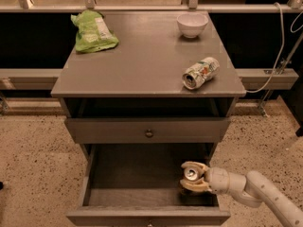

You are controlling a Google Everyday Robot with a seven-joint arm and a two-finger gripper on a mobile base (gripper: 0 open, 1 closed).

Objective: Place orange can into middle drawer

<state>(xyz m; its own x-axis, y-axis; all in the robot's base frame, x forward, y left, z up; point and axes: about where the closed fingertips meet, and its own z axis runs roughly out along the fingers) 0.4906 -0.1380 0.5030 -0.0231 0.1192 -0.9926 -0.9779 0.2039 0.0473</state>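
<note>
The middle drawer (137, 174) is pulled open below the shut upper knobbed drawer (148, 130) of the grey cabinet. My gripper (193, 176) reaches in from the lower right and is inside the drawer at its right side. Its pale fingers (193, 165) are opening around the orange can (191, 174), which stands upright with its silver top showing. The can's lower body is hidden by the fingers, so I cannot tell if it rests on the drawer floor.
On the cabinet top lie a dented white-green-red can (201, 73) on its side, a white bowl (192, 25) at the back right and a green chip bag (92, 31) at the back left. A white cable (279, 41) hangs at the right. Speckled floor surrounds the cabinet.
</note>
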